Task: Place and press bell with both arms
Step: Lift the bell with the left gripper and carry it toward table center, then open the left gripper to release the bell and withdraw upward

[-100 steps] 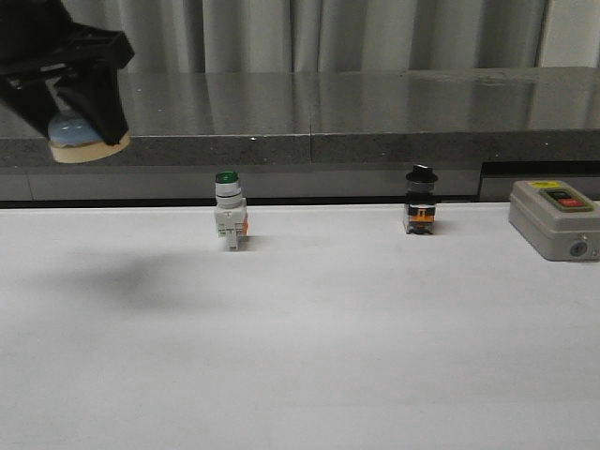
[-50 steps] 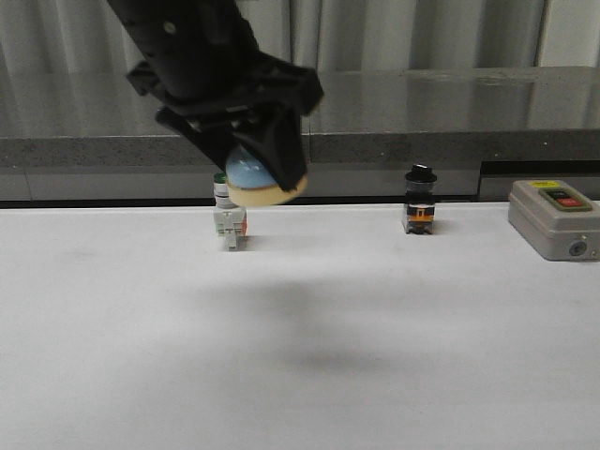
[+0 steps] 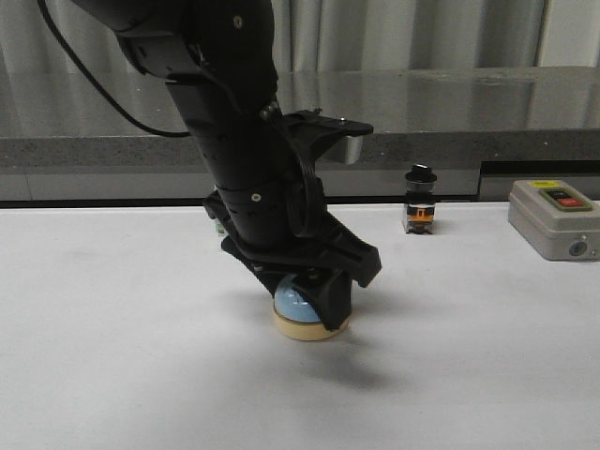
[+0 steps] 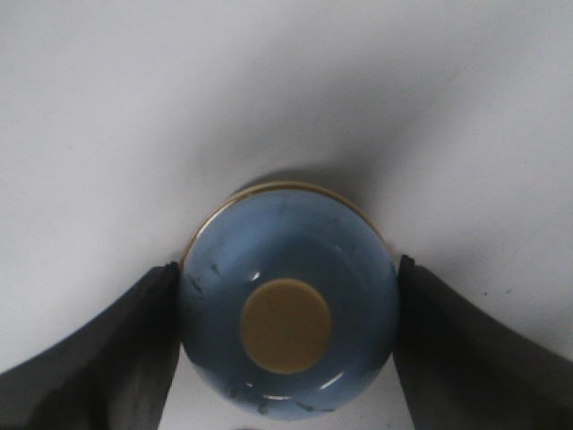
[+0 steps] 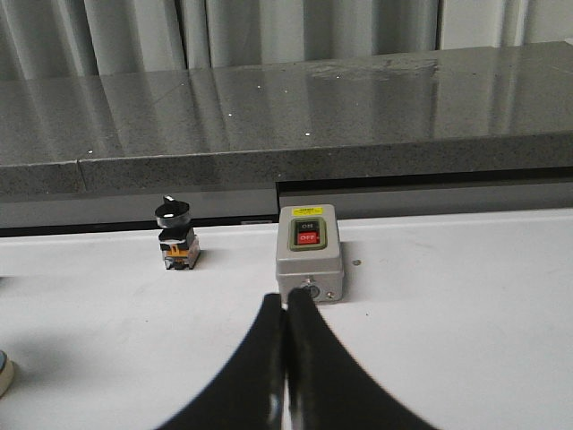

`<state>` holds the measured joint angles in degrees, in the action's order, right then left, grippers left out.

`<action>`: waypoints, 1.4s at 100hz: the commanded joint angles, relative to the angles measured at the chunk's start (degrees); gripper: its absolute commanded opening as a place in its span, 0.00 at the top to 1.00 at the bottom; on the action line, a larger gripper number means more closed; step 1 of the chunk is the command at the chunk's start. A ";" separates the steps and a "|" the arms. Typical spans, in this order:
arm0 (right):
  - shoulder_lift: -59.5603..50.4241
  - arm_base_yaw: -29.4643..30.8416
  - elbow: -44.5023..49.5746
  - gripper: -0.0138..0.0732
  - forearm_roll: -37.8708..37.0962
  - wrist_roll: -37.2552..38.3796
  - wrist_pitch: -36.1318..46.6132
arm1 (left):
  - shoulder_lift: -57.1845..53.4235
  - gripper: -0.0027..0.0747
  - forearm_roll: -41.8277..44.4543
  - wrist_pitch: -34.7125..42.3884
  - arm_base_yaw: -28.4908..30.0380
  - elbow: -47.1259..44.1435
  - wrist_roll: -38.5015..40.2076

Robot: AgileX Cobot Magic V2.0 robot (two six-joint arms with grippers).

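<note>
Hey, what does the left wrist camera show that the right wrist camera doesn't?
Only the left wrist view shows the bell's cream button from above and the left gripper with a finger pressed on each side of the blue dome. Only the right wrist view shows the grey box, the black-knob switch, the grey counter, and the right gripper, fingers together, holding nothing. Both show the white table, and both catch the bell, though the right wrist view has only its edge at the frame border.

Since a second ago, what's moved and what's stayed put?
The left gripper, shut on the bell throughout, swung from high at the far left to the table's middle and brought the bell down to the surface. The black selector switch and grey button box stayed put.
</note>
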<state>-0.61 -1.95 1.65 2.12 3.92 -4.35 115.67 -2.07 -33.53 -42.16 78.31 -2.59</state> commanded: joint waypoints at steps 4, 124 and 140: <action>-1.01 0.28 -1.13 0.91 -0.37 -0.39 4.91 | -2.86 0.60 -0.34 1.69 -0.54 1.58 -0.05; -1.01 0.28 -1.13 0.91 -0.37 -0.39 4.91 | -27.60 0.16 -3.13 -2.07 12.77 -10.26 0.05; -1.01 0.28 -1.13 0.91 -0.37 -0.39 4.91 | -35.75 0.16 -4.57 3.91 21.92 -17.41 0.05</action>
<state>-0.61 -1.95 1.65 2.12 3.70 -4.35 86.04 -4.86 -35.41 -24.35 62.67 -2.72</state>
